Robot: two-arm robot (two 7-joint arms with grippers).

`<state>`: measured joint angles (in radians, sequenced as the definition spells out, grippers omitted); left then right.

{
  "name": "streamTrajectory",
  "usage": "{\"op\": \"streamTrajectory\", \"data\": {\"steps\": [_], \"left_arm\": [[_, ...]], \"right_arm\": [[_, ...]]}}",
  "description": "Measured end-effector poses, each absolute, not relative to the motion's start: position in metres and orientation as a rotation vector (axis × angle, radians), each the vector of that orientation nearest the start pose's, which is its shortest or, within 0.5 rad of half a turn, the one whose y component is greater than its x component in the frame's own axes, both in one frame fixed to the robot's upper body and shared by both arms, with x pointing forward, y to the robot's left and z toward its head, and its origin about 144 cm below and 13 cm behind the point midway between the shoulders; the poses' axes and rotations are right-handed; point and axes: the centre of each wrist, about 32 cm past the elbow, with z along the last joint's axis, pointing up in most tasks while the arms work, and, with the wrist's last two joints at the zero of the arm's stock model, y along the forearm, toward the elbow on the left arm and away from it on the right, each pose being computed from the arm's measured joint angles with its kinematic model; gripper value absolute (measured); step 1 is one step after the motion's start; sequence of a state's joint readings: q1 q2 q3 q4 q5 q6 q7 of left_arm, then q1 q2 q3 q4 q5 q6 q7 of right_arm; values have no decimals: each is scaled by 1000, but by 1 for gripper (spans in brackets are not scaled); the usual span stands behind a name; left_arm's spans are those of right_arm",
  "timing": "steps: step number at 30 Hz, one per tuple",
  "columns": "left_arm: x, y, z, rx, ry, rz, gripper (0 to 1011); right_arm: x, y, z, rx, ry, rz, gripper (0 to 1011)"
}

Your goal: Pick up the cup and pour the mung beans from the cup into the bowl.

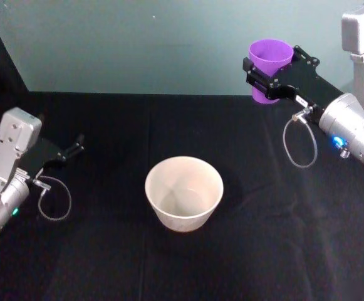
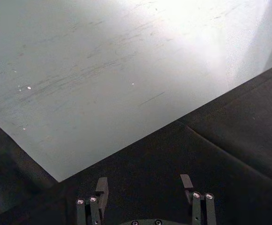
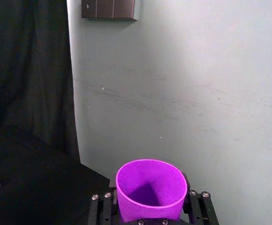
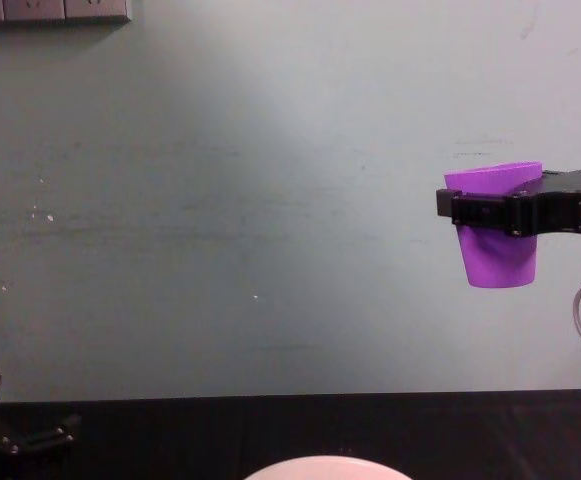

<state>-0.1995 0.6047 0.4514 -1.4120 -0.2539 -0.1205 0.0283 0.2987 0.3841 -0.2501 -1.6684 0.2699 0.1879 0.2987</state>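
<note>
The purple cup (image 1: 269,59) hangs upright high above the table at the back right, with my right gripper (image 1: 264,76) shut around its wall. From the side, the cup (image 4: 494,235) is clamped by the right gripper (image 4: 485,212) well above the table. The right wrist view looks down into the cup (image 3: 150,190); I cannot make out beans inside. The pale bowl (image 1: 184,192) stands on the black cloth near the middle, below and to the left of the cup; its rim (image 4: 325,467) shows at the chest view's bottom edge. My left gripper (image 1: 69,153) rests open, low at the left.
A black cloth (image 1: 106,251) covers the table. A pale green wall (image 1: 138,44) stands right behind it, close behind the raised cup. A dark curtain (image 3: 28,79) hangs in the right wrist view. The left gripper's fingers (image 2: 101,186) point at the wall's base.
</note>
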Motion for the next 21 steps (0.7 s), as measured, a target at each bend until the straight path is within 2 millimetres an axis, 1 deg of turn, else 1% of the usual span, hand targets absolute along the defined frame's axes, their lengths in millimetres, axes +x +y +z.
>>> {"op": "streamTrajectory", "data": {"steps": [21], "left_arm": [[489,310,1140,304,-285,1248,1000]], "right_arm": [[517,-253,1267,-61,-203,-1032,750]]}}
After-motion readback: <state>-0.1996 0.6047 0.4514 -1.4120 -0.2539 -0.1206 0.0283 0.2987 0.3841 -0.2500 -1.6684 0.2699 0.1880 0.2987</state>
